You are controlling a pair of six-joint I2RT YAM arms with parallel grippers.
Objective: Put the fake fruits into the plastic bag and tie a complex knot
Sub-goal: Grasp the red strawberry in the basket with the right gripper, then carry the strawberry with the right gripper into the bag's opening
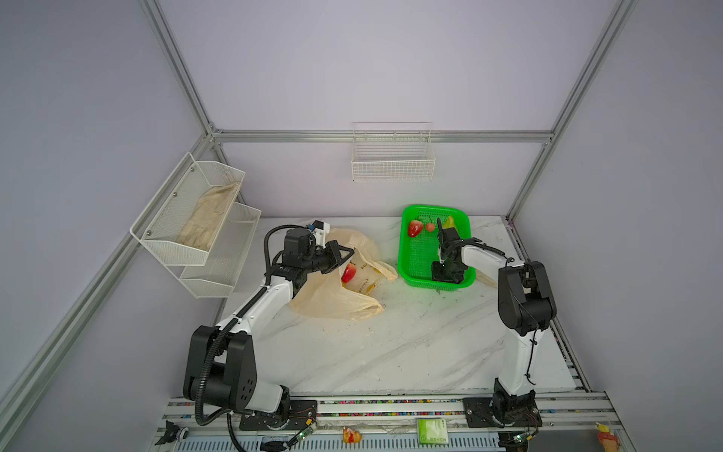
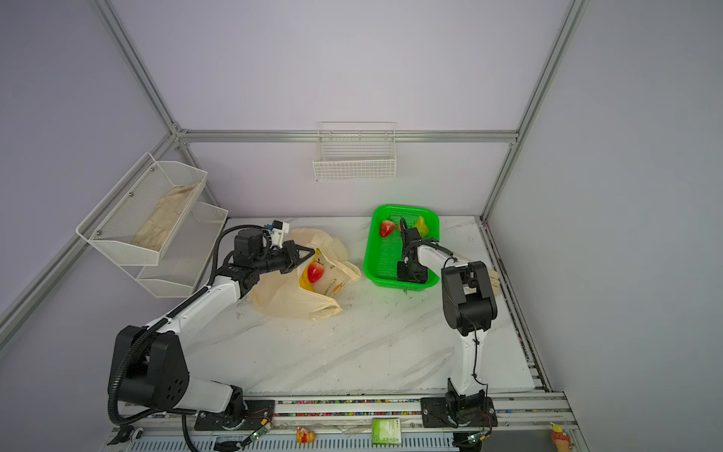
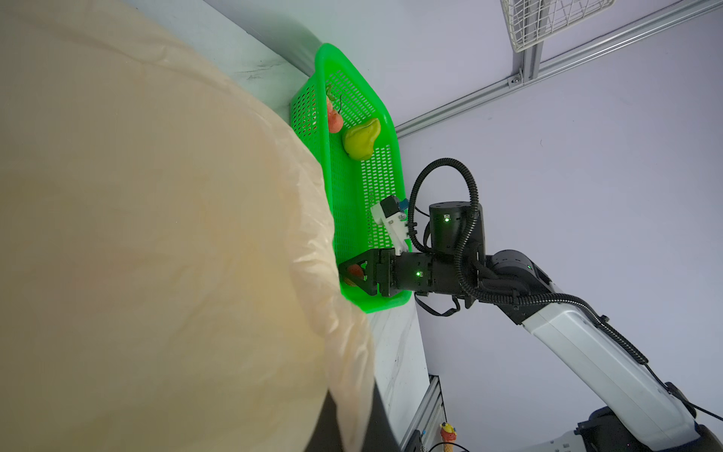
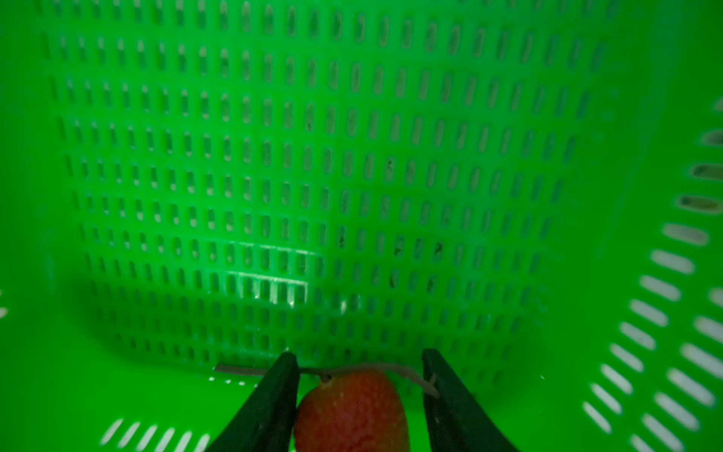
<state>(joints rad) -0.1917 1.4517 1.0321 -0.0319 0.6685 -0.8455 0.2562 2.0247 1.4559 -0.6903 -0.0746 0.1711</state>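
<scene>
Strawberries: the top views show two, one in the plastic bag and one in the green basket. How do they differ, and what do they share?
The bag strawberry lies in the plastic bag beside a yellow banana bunch; the basket strawberry lies in the green basket beside a cherry. The bag strawberry is already packed; the basket strawberry is not. Both are red, glossy and similar in size.

White arm links; black joints; ribbed black cable; green lights.
</scene>
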